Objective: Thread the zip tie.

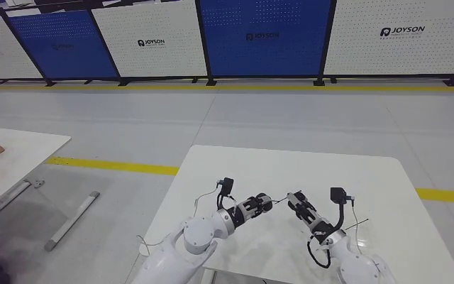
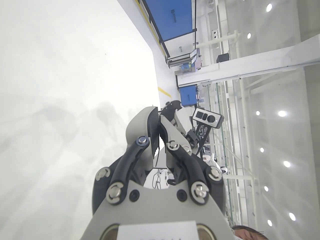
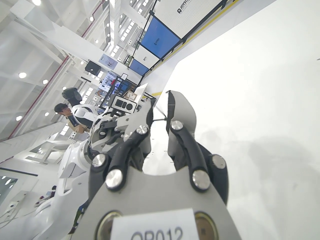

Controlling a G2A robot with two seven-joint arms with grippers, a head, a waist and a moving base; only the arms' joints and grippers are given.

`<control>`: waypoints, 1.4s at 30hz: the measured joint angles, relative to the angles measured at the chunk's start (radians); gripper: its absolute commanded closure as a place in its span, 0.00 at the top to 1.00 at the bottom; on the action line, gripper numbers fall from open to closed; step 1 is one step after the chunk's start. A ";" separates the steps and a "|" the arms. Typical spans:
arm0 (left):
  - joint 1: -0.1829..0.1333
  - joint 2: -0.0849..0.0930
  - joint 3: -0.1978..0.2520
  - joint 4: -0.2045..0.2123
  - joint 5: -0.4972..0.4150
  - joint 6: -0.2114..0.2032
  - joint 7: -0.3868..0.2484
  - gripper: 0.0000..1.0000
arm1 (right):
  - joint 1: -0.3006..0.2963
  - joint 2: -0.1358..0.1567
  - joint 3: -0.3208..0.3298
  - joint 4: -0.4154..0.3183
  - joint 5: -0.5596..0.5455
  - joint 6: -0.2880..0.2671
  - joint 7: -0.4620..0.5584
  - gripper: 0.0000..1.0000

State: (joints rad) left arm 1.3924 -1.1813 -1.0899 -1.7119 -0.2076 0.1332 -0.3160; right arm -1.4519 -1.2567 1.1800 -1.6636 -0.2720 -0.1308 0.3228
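A thin black zip tie (image 1: 281, 199) spans the short gap between my two grippers above the white table (image 1: 355, 177). My left gripper (image 1: 269, 202) has its pads pressed together (image 2: 158, 126) on one end of the tie. My right gripper (image 1: 293, 199) faces it from the other side. In the right wrist view its fingers (image 3: 175, 111) stand a narrow gap apart. The zip tie (image 3: 160, 118) is caught across that gap against the pads. The right gripper (image 2: 172, 111) sits just across from the left gripper's fingertips, and the left gripper (image 3: 117, 123) is close beside the right one.
A thin dark strand (image 1: 357, 225) lies on the table beside the right arm. Bare white tabletop stretches beyond the grippers to the far edge (image 1: 298, 150). A second table corner (image 1: 28, 153) stands off to the left across the floor.
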 measured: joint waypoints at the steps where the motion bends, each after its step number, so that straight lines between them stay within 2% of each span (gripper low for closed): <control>1: -0.001 -0.001 -0.002 -0.001 -0.010 0.001 0.008 0.00 | -0.002 0.001 0.004 0.001 0.005 -0.005 0.002 1.00; 5: 0.005 -0.002 -0.013 -0.009 -0.052 -0.005 0.022 0.00 | -0.019 0.004 0.021 -0.003 0.008 -0.026 -0.005 1.00; 9: 0.015 -0.004 -0.022 -0.020 -0.103 -0.019 0.028 0.00 | -0.027 0.004 0.023 -0.003 0.000 -0.016 -0.019 1.00; 15: 0.015 -0.004 -0.022 -0.020 -0.102 -0.019 0.027 0.00 | -0.027 0.004 0.024 -0.002 -0.005 -0.014 -0.023 1.00; 18: 0.017 -0.006 -0.023 -0.021 -0.130 -0.025 0.034 0.00 | -0.028 0.008 0.020 -0.002 -0.084 -0.014 -0.034 1.00; 21: 0.016 -0.008 -0.040 -0.023 -0.210 -0.019 0.012 0.00 | -0.029 0.013 0.012 -0.002 -0.196 -0.009 -0.024 1.00; 24: 0.018 -0.006 -0.056 -0.032 -0.248 -0.017 -0.011 0.00 | -0.034 0.016 -0.002 -0.014 -0.286 0.003 -0.015 1.00; 32: 0.019 -0.006 -0.056 -0.041 -0.255 -0.028 -0.022 0.00 | -0.037 0.017 -0.007 -0.026 -0.316 0.010 -0.011 1.00; 38: 0.018 -0.007 -0.043 -0.037 -0.239 -0.025 -0.015 0.00 | -0.035 0.018 -0.007 -0.019 -0.313 -0.031 -0.019 1.00; 39: 0.017 -0.007 -0.040 -0.036 -0.236 -0.025 -0.015 0.00 | -0.036 0.017 -0.009 -0.021 -0.323 -0.023 -0.031 0.81; 41: 0.016 -0.007 -0.038 -0.035 -0.234 -0.025 -0.013 0.00 | -0.037 0.016 -0.013 -0.025 -0.332 -0.011 -0.040 0.69; 42: 0.015 -0.007 -0.037 -0.035 -0.233 -0.025 -0.012 0.00 | -0.036 0.016 -0.014 -0.027 -0.334 -0.009 -0.040 0.48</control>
State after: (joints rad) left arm 1.4071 -1.1884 -1.1265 -1.7466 -0.4406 0.1086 -0.3283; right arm -1.4877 -1.2405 1.1660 -1.6906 -0.6061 -0.1403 0.2833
